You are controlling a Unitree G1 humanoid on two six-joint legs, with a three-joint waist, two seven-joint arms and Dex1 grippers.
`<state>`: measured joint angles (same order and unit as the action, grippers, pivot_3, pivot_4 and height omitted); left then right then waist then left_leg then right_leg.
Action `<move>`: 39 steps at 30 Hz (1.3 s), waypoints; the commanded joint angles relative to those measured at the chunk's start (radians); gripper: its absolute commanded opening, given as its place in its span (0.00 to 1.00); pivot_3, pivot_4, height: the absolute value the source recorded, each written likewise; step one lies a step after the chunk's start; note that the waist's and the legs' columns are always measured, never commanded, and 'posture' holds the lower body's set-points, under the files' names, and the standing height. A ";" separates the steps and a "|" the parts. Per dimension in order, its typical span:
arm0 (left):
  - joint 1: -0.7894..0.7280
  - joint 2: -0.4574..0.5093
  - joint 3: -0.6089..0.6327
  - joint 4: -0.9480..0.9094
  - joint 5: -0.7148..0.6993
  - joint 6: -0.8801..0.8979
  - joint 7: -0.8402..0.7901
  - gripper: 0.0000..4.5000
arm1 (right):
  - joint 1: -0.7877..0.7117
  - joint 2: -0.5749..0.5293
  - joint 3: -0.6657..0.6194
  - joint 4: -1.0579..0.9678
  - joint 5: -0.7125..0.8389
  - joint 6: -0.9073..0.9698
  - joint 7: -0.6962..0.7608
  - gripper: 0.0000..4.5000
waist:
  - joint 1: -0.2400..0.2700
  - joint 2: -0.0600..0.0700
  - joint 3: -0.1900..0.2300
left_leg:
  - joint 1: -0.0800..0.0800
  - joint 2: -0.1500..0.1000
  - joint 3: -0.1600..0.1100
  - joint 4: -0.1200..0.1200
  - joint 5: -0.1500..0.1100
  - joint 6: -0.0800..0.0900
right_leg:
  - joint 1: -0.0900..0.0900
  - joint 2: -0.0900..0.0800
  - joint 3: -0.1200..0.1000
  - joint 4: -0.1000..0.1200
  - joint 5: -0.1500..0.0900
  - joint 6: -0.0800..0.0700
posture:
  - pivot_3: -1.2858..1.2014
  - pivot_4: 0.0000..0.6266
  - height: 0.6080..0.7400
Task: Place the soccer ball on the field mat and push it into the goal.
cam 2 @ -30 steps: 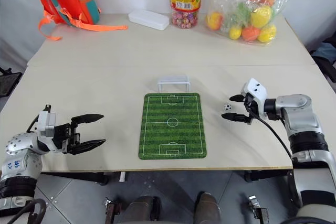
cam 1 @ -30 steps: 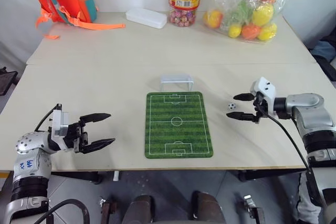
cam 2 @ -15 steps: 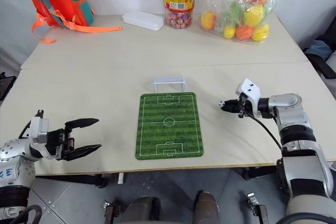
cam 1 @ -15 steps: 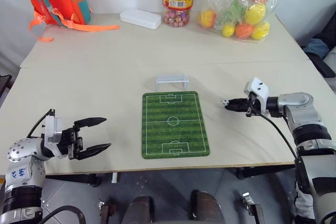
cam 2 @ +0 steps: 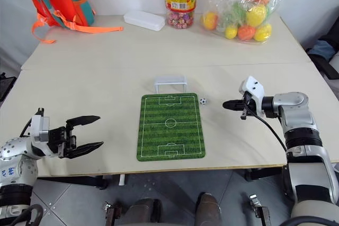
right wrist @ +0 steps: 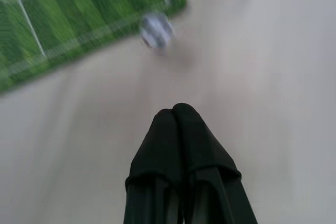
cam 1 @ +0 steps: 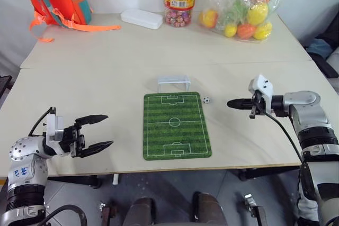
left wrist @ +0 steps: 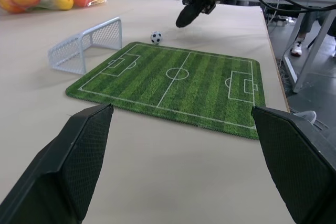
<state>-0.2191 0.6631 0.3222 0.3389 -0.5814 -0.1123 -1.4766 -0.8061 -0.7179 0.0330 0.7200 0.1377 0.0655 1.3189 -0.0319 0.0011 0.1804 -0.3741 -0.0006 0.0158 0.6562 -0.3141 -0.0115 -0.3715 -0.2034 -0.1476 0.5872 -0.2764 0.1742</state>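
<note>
Right gripper (cam 1: 231, 102) empty (soccer ball (cam 1: 206, 99) escaped)

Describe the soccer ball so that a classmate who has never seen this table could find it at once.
Start at the green field mat in the middle of the table. Just off its far right corner, on bare tabletop, lies the soccer ball, near the white goal. It is tiny, white with black patches, unlike the bigger coloured balls bagged at the back.

1. Left hand (cam 1: 98, 132): held low at the near-left, pointing level toward the right, black fingers spread wide apart.
2. Right hand (cam 1: 231, 103): arm extended, pointing left, fingers pressed together, gripping nothing.
</note>
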 commanded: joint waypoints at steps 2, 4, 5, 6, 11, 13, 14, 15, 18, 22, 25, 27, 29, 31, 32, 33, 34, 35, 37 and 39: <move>-0.011 -0.001 0.002 0.019 0.004 -0.018 0.001 1.00 | -0.043 0.019 -0.015 -0.035 0.012 0.005 -0.027 0.35 | 0.000 0.000 0.000 | 0.000 0.000 0.000 0.000 0.000 0.000 | 0.000 0.000 0.000 0.000 0.000 0.000 | 0.52 0.24 1.00; -0.018 -0.002 0.001 0.027 0.005 -0.022 0.001 1.00 | -0.078 0.037 -0.011 -0.001 0.004 -0.008 -0.043 0.50 | -0.001 0.000 0.000 | 0.000 0.000 0.001 0.000 0.000 0.000 | -0.001 0.000 0.001 0.000 0.000 0.000 | 0.52 0.24 1.00; -0.021 -0.002 0.000 0.031 0.006 -0.024 0.002 1.00 | -0.094 0.045 -0.007 0.024 -0.003 -0.019 -0.050 0.50 | -0.001 0.000 0.000 | 0.000 0.000 0.001 0.000 0.000 0.000 | -0.001 0.000 0.001 0.001 0.000 0.000 | 0.52 0.24 1.00; -0.023 -0.002 -0.001 0.034 0.006 -0.026 0.002 1.00 | -0.105 0.051 -0.006 0.044 -0.009 -0.029 -0.053 0.50 | -0.001 0.000 0.000 | 0.000 0.000 0.001 0.000 0.000 0.000 | -0.002 0.000 0.001 0.001 0.000 0.000 | 0.52 0.24 1.00; -0.016 -0.004 0.003 0.025 0.002 -0.031 0.008 1.00 | -0.198 0.113 0.019 0.256 -0.077 -0.148 -0.119 0.50 | -0.003 0.000 0.000 | 0.000 0.000 0.001 0.000 0.000 0.000 | -0.002 0.000 0.002 0.001 0.000 0.000 | 0.52 0.24 1.00; -0.008 -0.005 0.007 0.016 0.000 -0.033 0.014 1.00 | -0.235 0.136 0.024 0.348 -0.107 -0.186 -0.168 0.50 | -0.004 0.000 0.000 | 0.000 0.000 0.001 0.000 0.000 0.000 | -0.002 0.000 0.002 0.001 0.000 0.000 | 0.52 0.24 1.00; -0.002 -0.005 0.011 0.008 -0.003 -0.032 0.019 1.00 | -0.248 0.145 0.029 0.386 -0.124 -0.206 -0.192 0.50 | -0.004 0.000 0.000 | 0.000 0.000 0.002 0.000 0.000 0.000 | -0.002 0.000 0.002 0.001 0.000 0.000 | 0.52 0.24 1.00; 0.006 -0.004 0.014 0.000 -0.006 -0.031 0.023 1.00 | -0.257 0.150 0.034 0.417 -0.140 -0.224 -0.210 0.50 | -0.005 0.000 0.000 | 0.000 0.000 0.002 0.000 0.000 0.000 | -0.002 0.000 0.002 0.001 0.000 0.000 | 0.52 0.24 1.00; 0.031 0.000 0.026 -0.022 -0.014 -0.029 0.032 1.00 | -0.284 0.170 0.032 0.491 -0.170 -0.257 -0.277 0.50 | -0.009 0.000 0.000 | 0.000 0.000 0.002 0.000 0.000 0.000 | -0.002 0.000 0.002 0.001 0.000 0.000 | 0.52 0.24 1.00; 0.052 0.001 0.036 -0.045 -0.021 -0.026 0.050 1.00 | -0.301 0.183 0.029 0.547 -0.204 -0.280 -0.355 0.50 | -0.016 0.000 0.000 | 0.000 0.000 0.001 0.000 0.000 0.000 | -0.002 0.000 0.002 0.002 0.000 0.000 | 0.52 0.24 1.00; 0.071 0.004 0.048 -0.063 -0.024 -0.021 0.061 1.00 | -0.301 0.187 0.023 0.562 -0.209 -0.280 -0.359 0.50 | -0.022 0.000 0.000 | 0.000 0.000 0.001 0.000 0.000 0.000 | -0.002 0.000 0.002 0.002 0.000 0.000 | 0.52 0.24 1.00; 0.077 0.005 0.052 -0.067 -0.023 -0.021 0.065 1.00 | -0.298 0.187 0.020 0.567 -0.212 -0.282 -0.361 0.50 | -0.025 0.000 0.000 | 0.000 0.000 0.002 -0.001 0.000 0.000 | -0.002 0.000 0.002 0.002 0.000 0.000 | 0.52 0.24 1.00; 0.079 0.005 0.054 -0.069 -0.024 -0.020 0.069 1.00 | -0.297 0.188 0.017 0.570 -0.215 -0.282 -0.368 0.50 | -0.024 0.000 0.000 | 0.000 0.000 0.002 -0.001 0.000 0.000 | -0.002 0.000 0.002 0.002 0.000 0.000 | 0.52 0.24 1.00; 0.080 0.005 0.054 -0.071 -0.023 -0.020 0.071 1.00 | -0.295 0.190 0.014 0.571 -0.216 -0.278 -0.375 0.50 | -0.024 0.000 0.000 | 0.000 0.000 0.002 0.000 0.000 0.000 | -0.002 0.000 0.002 0.002 0.000 0.000 | 0.52 0.24 1.00; 0.080 0.005 0.055 -0.072 -0.022 -0.020 0.072 1.00 | -0.293 0.190 0.012 0.572 -0.216 -0.278 -0.375 0.50 | -0.024 0.000 0.000 | 0.000 0.000 0.002 0.000 0.000 0.000 | -0.002 0.000 0.003 0.002 0.000 0.000 | 0.52 0.24 1.00; 0.081 0.004 0.055 -0.073 -0.021 -0.019 0.073 1.00 | -0.289 0.190 0.009 0.571 -0.214 -0.276 -0.368 0.42 | -0.024 0.000 0.000 | 0.000 0.000 0.002 0.000 0.000 0.000 | -0.002 0.000 0.003 0.002 0.000 0.000 | 0.52 0.24 1.00; 0.080 0.003 0.054 -0.073 -0.021 -0.019 0.074 1.00 | -0.283 0.189 0.008 0.571 -0.213 -0.275 -0.357 0.37 | -0.025 0.000 0.000 | 0.000 0.000 0.002 0.000 0.000 0.000 | -0.002 0.000 0.003 0.002 0.000 0.000 | 0.52 0.24 1.00; 0.080 0.003 0.054 -0.073 -0.020 -0.020 0.074 1.00 | -0.280 0.188 0.008 0.571 -0.212 -0.275 -0.350 0.31 | -0.024 0.000 0.000 | 0.000 0.000 0.002 0.000 0.000 0.000 | -0.002 0.000 0.003 0.002 0.000 0.000 | 0.52 0.24 1.00; 0.078 0.004 0.053 -0.071 -0.020 -0.020 0.073 1.00 | -0.273 0.186 0.003 0.570 -0.210 -0.280 -0.347 0.17 | -0.024 0.000 0.000 | 0.000 0.000 0.002 0.000 0.000 0.000 | -0.002 0.000 0.003 0.002 0.000 0.000 | 0.52 0.24 1.00; 0.075 0.004 0.053 -0.069 -0.019 -0.021 0.074 1.00 | -0.262 0.183 -0.010 0.567 -0.198 -0.281 -0.340 0.17 | -0.024 0.000 0.000 | 0.000 0.000 0.002 0.000 0.000 0.000 | -0.002 0.000 0.003 0.002 0.000 0.000 | 0.52 0.24 1.00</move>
<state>-0.1459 0.6557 0.3547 0.2877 -0.5850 -0.1306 -1.4057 -1.0831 -0.5229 0.0408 1.2909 -0.0733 -0.2137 0.9712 -0.0560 0.0013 0.1804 -0.3738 -0.0004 0.0176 0.6562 -0.3141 -0.0115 -0.3735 -0.2031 -0.1447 0.5893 -0.2764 0.1741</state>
